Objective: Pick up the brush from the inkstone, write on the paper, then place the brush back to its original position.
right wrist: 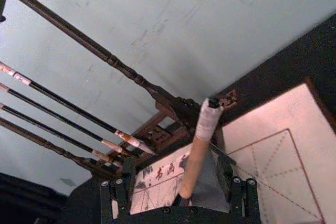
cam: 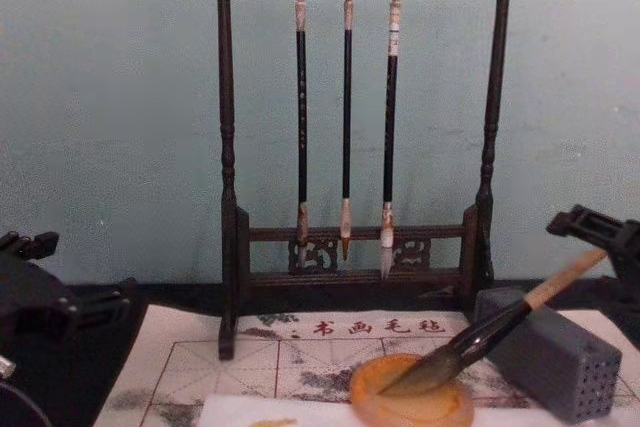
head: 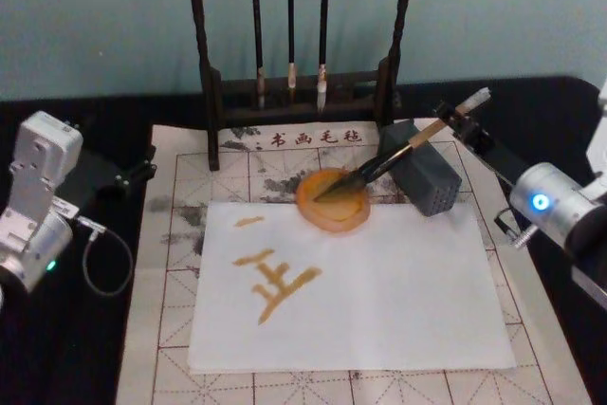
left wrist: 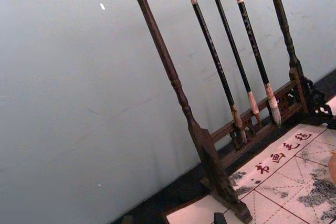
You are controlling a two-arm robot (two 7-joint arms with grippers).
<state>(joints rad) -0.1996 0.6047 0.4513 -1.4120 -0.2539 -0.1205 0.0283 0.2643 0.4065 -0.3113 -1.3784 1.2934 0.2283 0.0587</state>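
A large brush (head: 398, 155) lies slanted with its dark tip in the round amber inkstone (head: 332, 201) and its black lower section leaning on the top edge of a grey block (head: 423, 180) just beside the dish. The right gripper (head: 462, 113) is at the tan handle's upper end, near the white cap; the right wrist view shows the handle rising from between its black fingers (right wrist: 118, 195), which are wide open around it. The head view shows the white paper (head: 398, 291) lying on a cream grid mat (head: 175, 187), its far edge touching the inkstone, with amber strokes painted on its left half. The chest view shows the rack (cam: 228, 197) of three thin hanging brushes (cam: 346, 117) from the front, behind the dish. The left gripper (head: 133, 175) rests well left of the paper; its fingers are apart.
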